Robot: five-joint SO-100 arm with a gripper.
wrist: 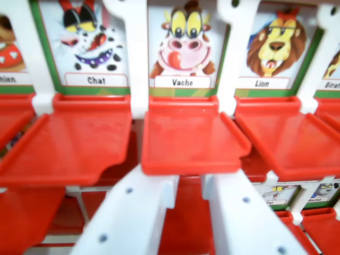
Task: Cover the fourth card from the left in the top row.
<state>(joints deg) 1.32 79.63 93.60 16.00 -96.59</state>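
Observation:
The wrist view looks close onto a game board with animal cards in a white frame. A cat card labelled Chat, a cow card labelled Vache and a lion card labelled Lion show uncovered. Below each lies a red flap folded down: one under the cat, one under the cow, one under the lion. My gripper is at the bottom centre, its two white fingers open just below the front edge of the cow's flap, with nothing between them.
Partial cards show at the left edge and right edge. A lower row holds small cards and more red flaps at the bottom right. White frame posts separate the cards.

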